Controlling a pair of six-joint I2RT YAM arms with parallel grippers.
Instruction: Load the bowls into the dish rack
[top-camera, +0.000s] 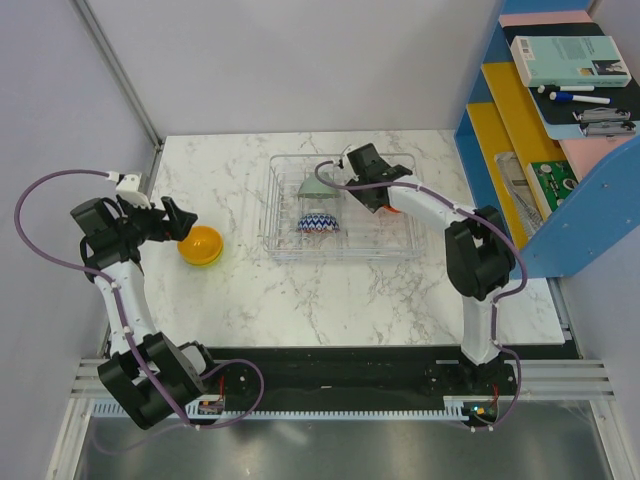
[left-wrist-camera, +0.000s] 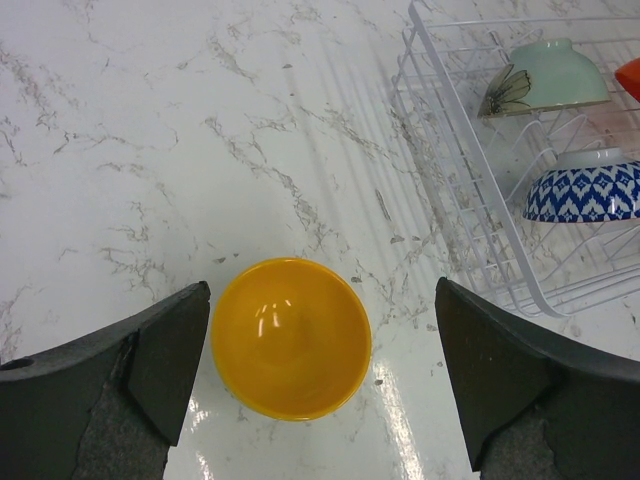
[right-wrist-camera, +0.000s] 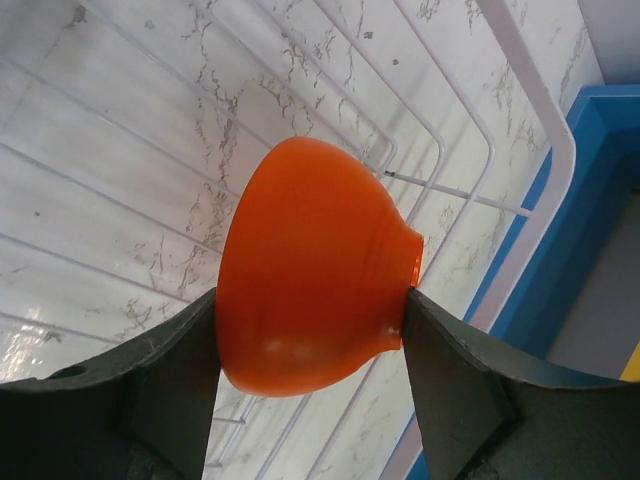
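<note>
Right gripper (right-wrist-camera: 310, 340) clamps the red bowl (right-wrist-camera: 305, 285) over the rack (top-camera: 271, 212); left gripper (left-wrist-camera: 322, 300), wide open, hangs by the yellow bowl (left-wrist-camera: 290, 340) on the table (left-wrist-camera: 150, 150) — glossy, light, probably slippery — best pinched across its rim.

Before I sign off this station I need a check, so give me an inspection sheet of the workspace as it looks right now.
surface: white marble table
job's things: dish rack holds pale grey-green bowl and zigzag bowl; orange-yellow bowl upright on table; red-orange bowl held over rack; lime green bowl under orange-yellow bowl
clutter: nothing seen
hands: left hand open, high above and beside orange-yellow bowl; right hand shut on red-orange bowl
cables: purple cable looped along each arm
surroundings: blue shelf with book at right
</note>
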